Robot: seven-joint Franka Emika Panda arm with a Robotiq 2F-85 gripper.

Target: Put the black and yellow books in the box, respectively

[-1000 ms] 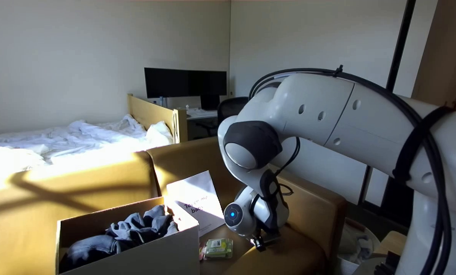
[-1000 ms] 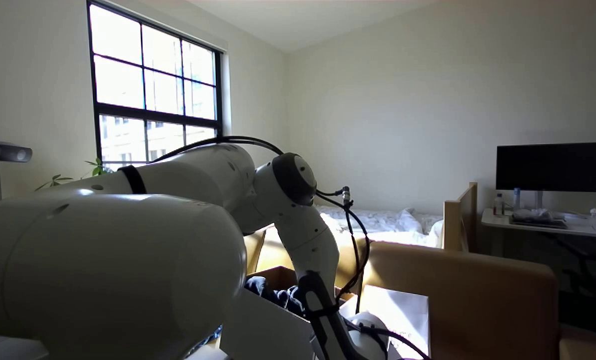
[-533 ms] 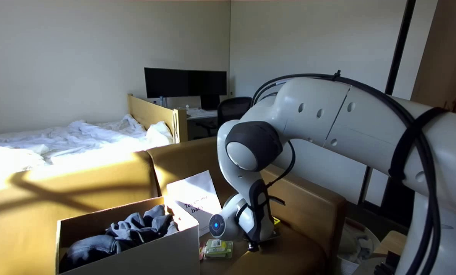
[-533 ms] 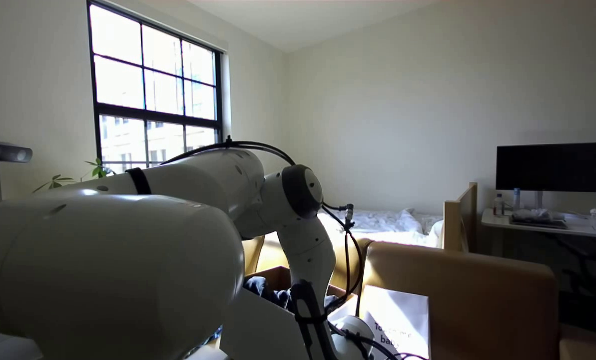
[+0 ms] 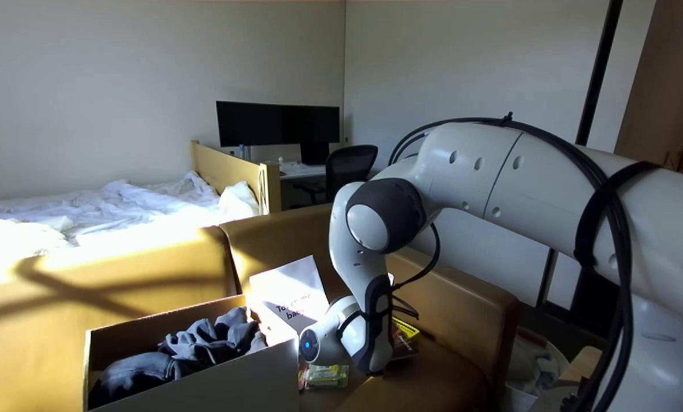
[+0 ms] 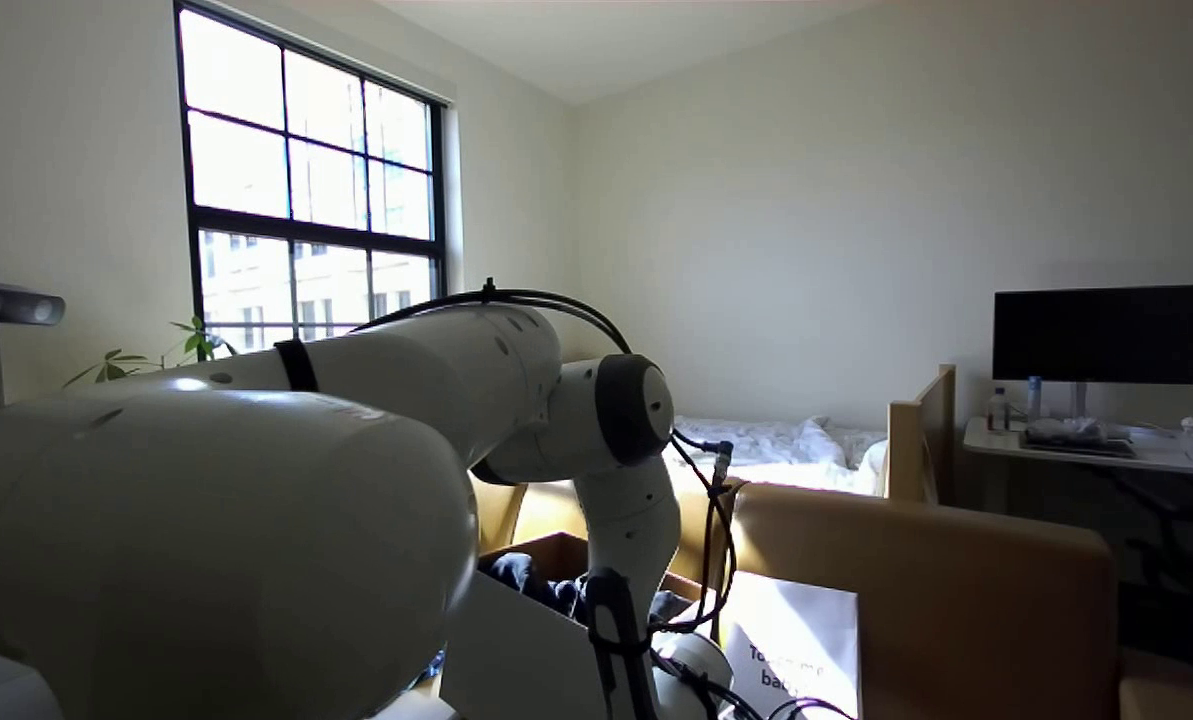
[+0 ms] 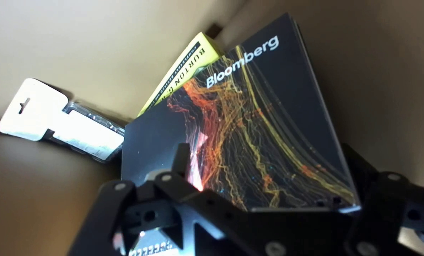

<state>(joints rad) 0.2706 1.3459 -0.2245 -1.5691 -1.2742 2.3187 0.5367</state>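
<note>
Before the hand [image 7: 265,153], its jaws wide apart, a glossy black rectangular book [image 7: 243,117] partly covers a bright-yellow rectangular book [image 7: 187,67].

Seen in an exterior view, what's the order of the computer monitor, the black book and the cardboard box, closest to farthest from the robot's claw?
1. Black book: closest, right in front of the gripper, as the wrist view confirms.
2. Cardboard box: next, toward the exterior picture's left.
3. Monitor: farthest, beyond the sofa.
</note>
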